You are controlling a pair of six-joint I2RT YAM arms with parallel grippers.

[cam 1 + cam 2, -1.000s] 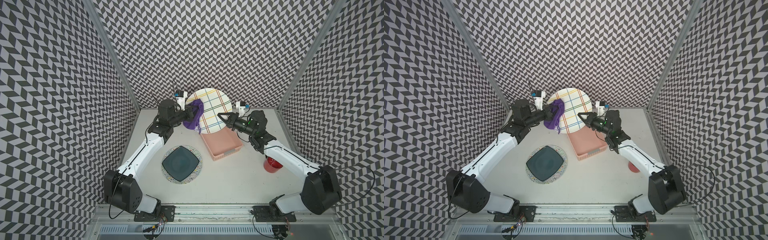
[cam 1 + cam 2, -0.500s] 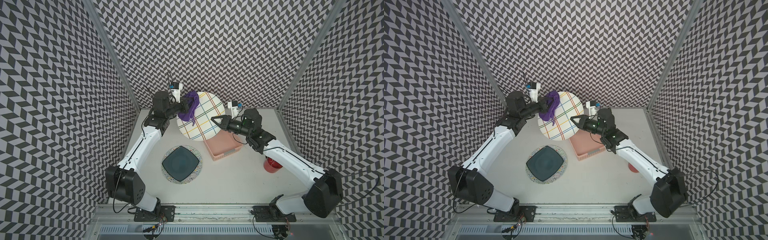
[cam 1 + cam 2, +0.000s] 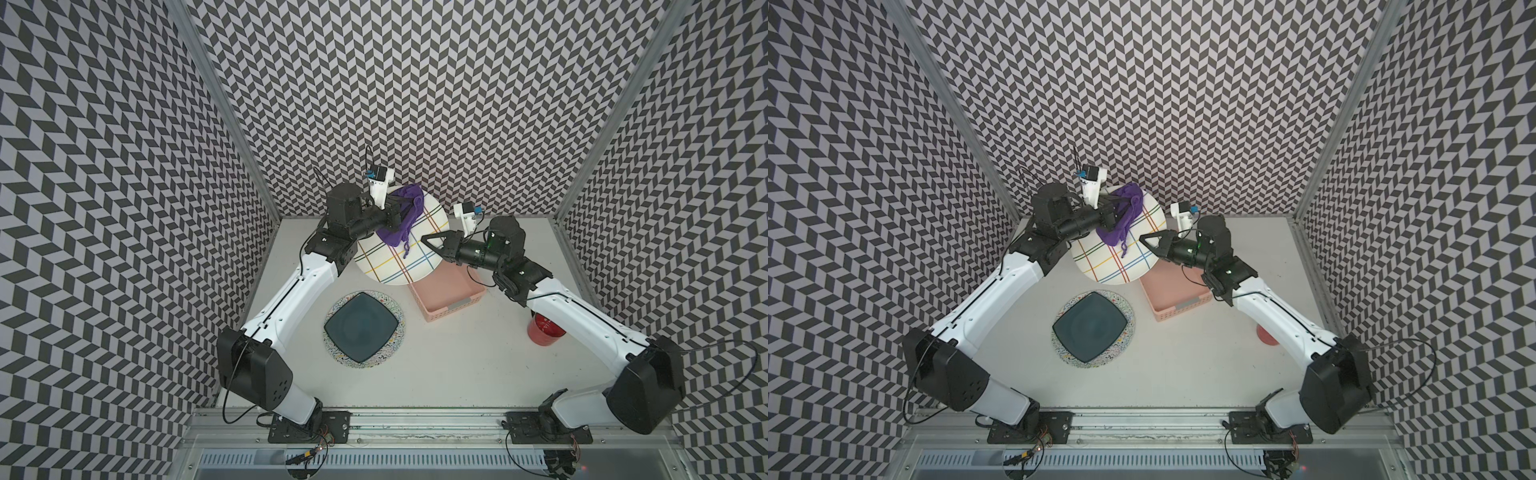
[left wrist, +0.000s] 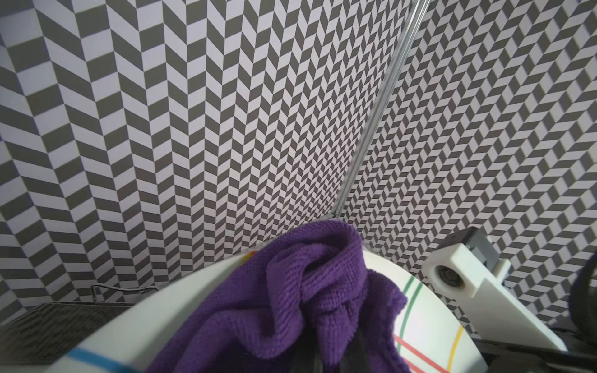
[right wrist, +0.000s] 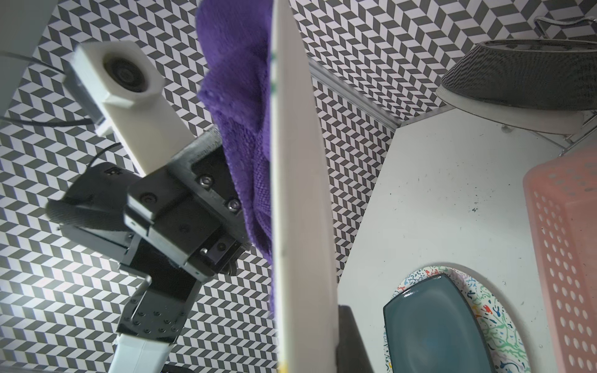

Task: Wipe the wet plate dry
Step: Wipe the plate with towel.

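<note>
Mid-wipe, by my reading. The left jaws are clamped on the purple cloth [image 3: 401,218], which is bunched against the far part of the striped plate [image 3: 390,262]. The plate is held tilted in the air over the back of the surface [image 3: 457,365], beside the pink basket [image 3: 453,308]. The right jaws are closed on its rim. Left to do: the near half of the face, probably the back. Wetness cannot be made out. Left jaw tips are buried in cloth, and the plate's back is hidden in both top views.
</note>
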